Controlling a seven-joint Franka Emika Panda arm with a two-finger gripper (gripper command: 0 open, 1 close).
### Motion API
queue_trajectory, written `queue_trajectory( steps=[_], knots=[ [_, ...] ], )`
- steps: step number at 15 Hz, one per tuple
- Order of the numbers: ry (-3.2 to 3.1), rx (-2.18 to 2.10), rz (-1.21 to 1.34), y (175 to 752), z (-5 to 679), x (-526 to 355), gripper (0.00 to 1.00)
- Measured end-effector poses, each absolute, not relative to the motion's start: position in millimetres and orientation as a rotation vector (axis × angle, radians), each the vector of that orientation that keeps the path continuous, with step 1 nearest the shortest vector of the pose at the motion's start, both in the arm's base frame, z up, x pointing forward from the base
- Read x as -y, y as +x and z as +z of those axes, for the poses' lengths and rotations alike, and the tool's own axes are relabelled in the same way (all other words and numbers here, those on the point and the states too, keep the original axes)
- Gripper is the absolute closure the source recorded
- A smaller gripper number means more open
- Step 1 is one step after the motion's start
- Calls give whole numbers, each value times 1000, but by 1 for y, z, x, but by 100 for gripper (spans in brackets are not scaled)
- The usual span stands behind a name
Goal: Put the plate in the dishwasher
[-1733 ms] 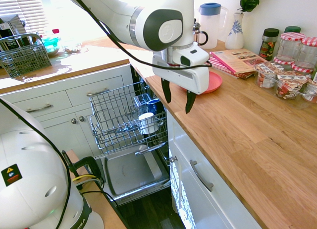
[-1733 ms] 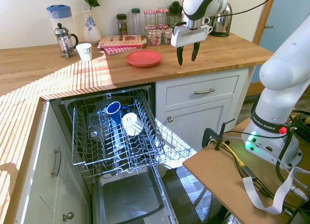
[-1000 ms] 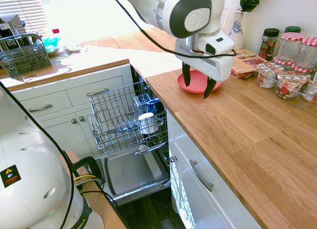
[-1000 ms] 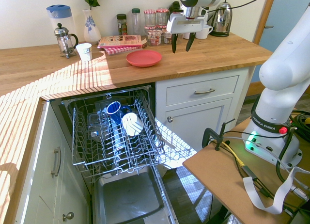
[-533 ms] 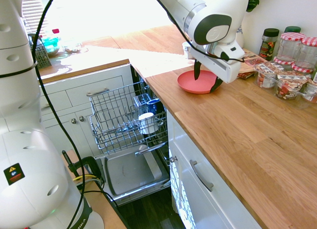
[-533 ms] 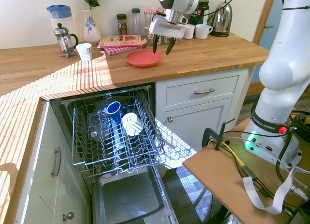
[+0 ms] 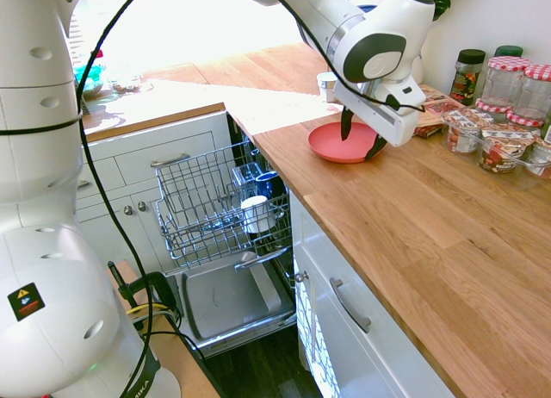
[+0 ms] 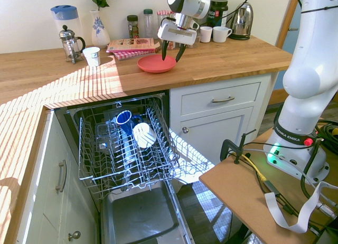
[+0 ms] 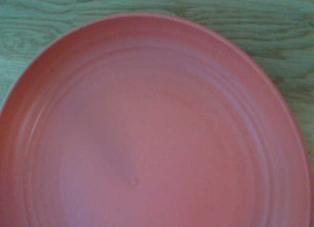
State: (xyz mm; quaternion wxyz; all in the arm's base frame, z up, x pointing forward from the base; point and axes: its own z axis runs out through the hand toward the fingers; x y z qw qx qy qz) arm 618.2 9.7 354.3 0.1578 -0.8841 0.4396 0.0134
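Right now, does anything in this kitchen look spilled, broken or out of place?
Nothing stands out. The plate lies flat and whole on the wooden counter, with the gripper just above it, jaws open. The dishwasher stands open with its rack pulled out, cups sitting in it.

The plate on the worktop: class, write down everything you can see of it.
The plate is round, coral red and plain, with faint rings inside a shallow rim; it looks smooth, perhaps plastic or glazed. It lies flat and empty on the wooden worktop, near the edge above the open dishwasher. The hand hangs open over its right side, pointing steeply down; whether the fingers touch the plate cannot be told.
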Motion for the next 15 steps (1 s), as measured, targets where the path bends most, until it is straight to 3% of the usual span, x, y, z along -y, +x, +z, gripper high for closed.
queue_trajectory(
  steps=[15],
  knots=[
    [-2507, -1254, 55, 653, 332, -30, 100]
  ],
)
